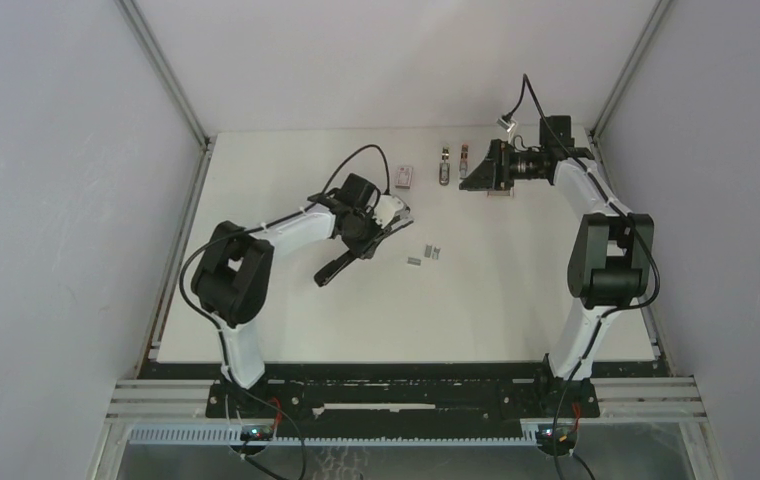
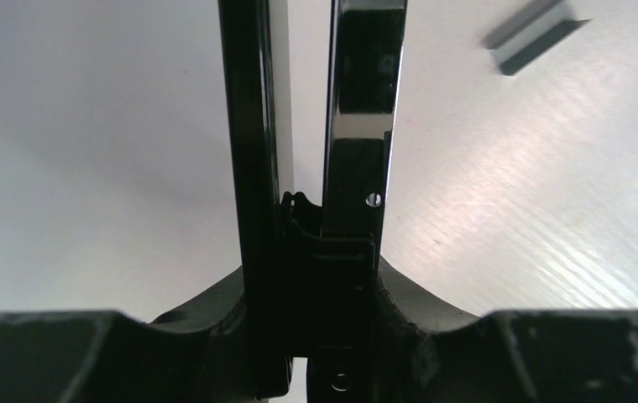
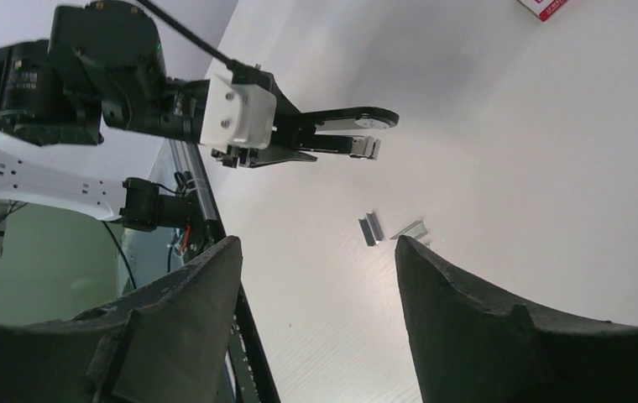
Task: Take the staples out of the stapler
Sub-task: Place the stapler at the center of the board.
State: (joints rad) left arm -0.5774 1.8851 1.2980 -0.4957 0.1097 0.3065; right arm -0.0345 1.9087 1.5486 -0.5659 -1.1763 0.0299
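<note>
Three strips of staples [image 1: 414,262] lie on the desk [image 1: 516,300] near the stapler [image 1: 341,264]. My left gripper [image 2: 316,285] pinches it hinged open, which I judge lets staples drop. My right gripper [image 3: 316,260] hangs spread, empty, by a pink box [image 1: 405,177]. Nothing blocks me.

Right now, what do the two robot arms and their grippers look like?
The left arm and right arm are white tubes between chunky black joints, each trailing a black cable. The left gripper and right gripper each have two dark, curved, matte fingers.
</note>
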